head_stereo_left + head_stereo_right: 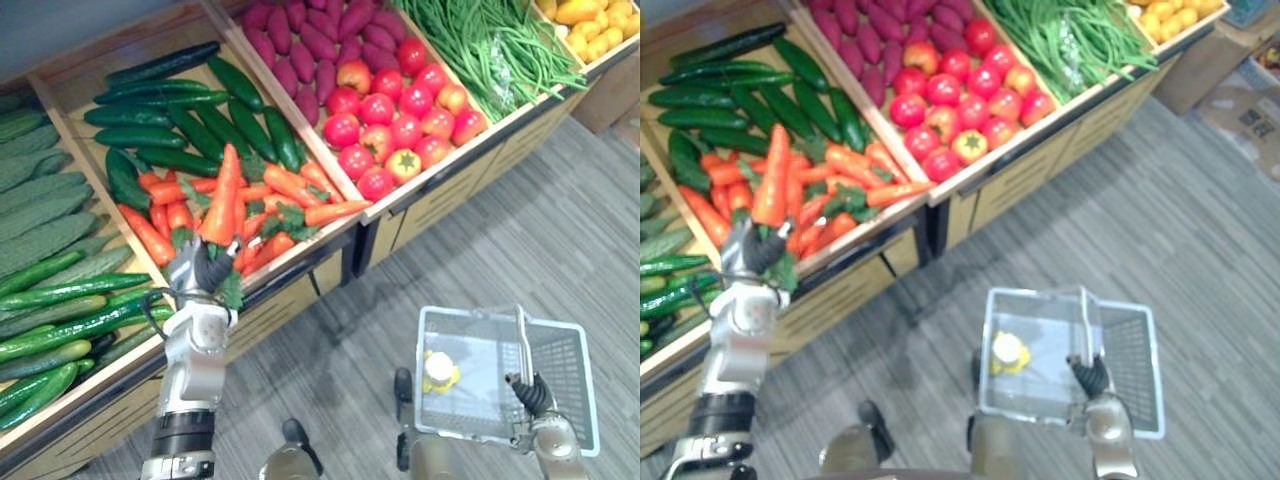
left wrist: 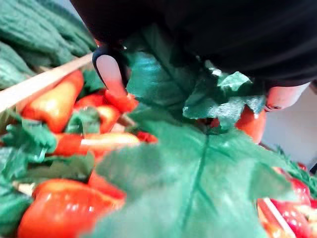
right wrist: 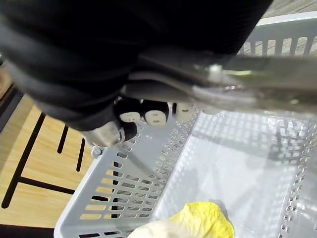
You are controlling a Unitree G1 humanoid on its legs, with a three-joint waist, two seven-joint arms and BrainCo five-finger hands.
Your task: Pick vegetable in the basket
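Carrot stands tip-up left of centre in the left eye view, just above the carrot heap, its leafy end clenched in the left hand. The sloped wooden surface takes the upper half and is split into compartments. Bumpy green gourds lie at the far left with glossy cucumbers below them. Dark cucumbers lie behind the carrot heap in the next compartment. Purple sweet potatoes sit above tomatoes in the middle one. Green beans lie further right, and yellow produce is in the upper right corner. At lower right, over the grey plank floor, is the grey mesh basket. It holds one pale yellow leafy vegetable at the middle of its left side. The right hand has its fingers wrapped round the basket's metal handle.
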